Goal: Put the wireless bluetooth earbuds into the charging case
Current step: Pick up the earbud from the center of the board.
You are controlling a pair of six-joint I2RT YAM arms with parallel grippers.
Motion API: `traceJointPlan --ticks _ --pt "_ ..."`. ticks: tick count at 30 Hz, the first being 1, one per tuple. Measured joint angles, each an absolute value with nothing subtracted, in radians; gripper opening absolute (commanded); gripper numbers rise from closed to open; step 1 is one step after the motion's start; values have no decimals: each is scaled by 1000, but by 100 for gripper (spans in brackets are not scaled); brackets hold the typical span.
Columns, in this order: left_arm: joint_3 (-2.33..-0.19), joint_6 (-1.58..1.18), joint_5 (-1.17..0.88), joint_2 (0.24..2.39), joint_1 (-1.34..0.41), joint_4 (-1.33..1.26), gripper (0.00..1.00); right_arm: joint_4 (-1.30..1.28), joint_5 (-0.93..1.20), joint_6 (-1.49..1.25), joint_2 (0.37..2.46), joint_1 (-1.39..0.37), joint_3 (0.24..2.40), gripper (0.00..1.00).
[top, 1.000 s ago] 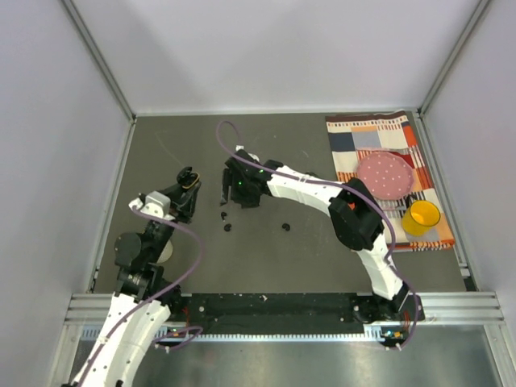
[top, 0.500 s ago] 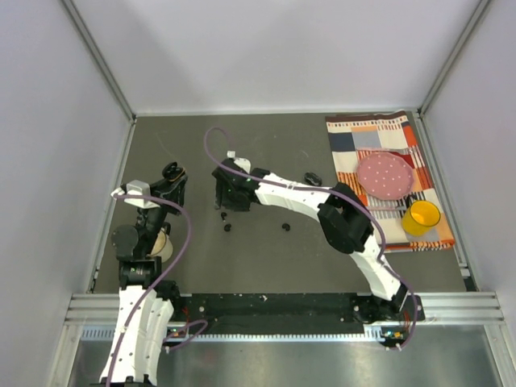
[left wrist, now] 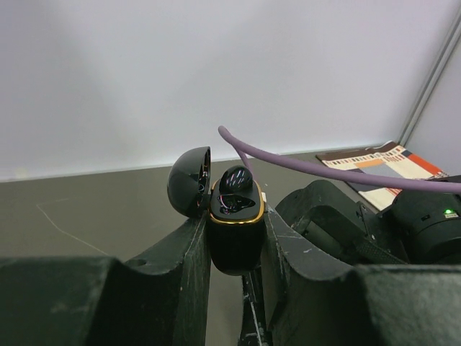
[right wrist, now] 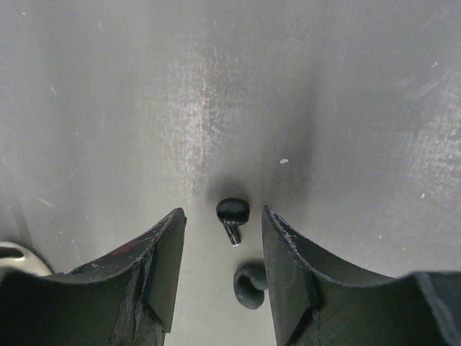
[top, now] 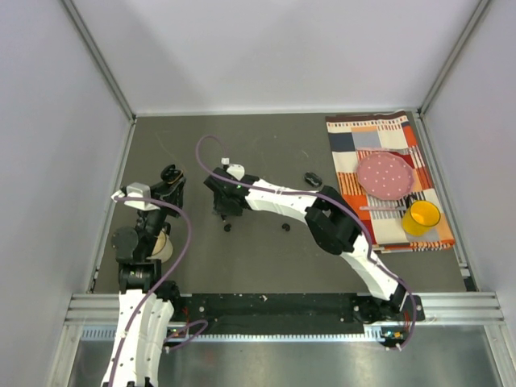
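Observation:
My left gripper [top: 171, 179] is shut on the black charging case [left wrist: 234, 231], which has a gold rim. It holds the case upright above the table's left side. The lid [left wrist: 189, 182] is open and one earbud [left wrist: 236, 179] sits in the case. My right gripper [top: 222, 205] is open and low over the table. In the right wrist view it [right wrist: 222, 214] has one earbud [right wrist: 233, 211] with a short stem lying between the jaws, untouched. A second small black bit [right wrist: 250, 285] lies by the right finger. One more small black bit lies on the table.
A black oval pod [top: 313, 178] lies behind the right arm. A patterned cloth [top: 355, 141] at the back right carries a pink plate [top: 385, 175] and a yellow cup [top: 421, 218]. A white round object [top: 162, 247] sits by the left arm. Purple cables loop over both arms.
My right gripper has moved left and now stands over the earbuds at centre left. My left arm has pulled left with the case, then held still.

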State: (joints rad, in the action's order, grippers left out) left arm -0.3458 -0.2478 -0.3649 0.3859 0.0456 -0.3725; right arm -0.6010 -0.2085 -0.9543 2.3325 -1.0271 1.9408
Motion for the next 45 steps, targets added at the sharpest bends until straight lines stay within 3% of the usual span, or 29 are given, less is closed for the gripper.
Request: traceJointPlan --ticks 28,39,45 --pt "-346 -233 -347 369 46 -336 0 -631 -235 -962 2374 -1028 1985 32" --pt "-346 -229 -347 369 46 -329 0 -634 -234 -953 2384 -1028 1997 24" --pt "-346 -223 -347 369 46 -319 0 -633 -236 -935 2384 -1028 1997 15"
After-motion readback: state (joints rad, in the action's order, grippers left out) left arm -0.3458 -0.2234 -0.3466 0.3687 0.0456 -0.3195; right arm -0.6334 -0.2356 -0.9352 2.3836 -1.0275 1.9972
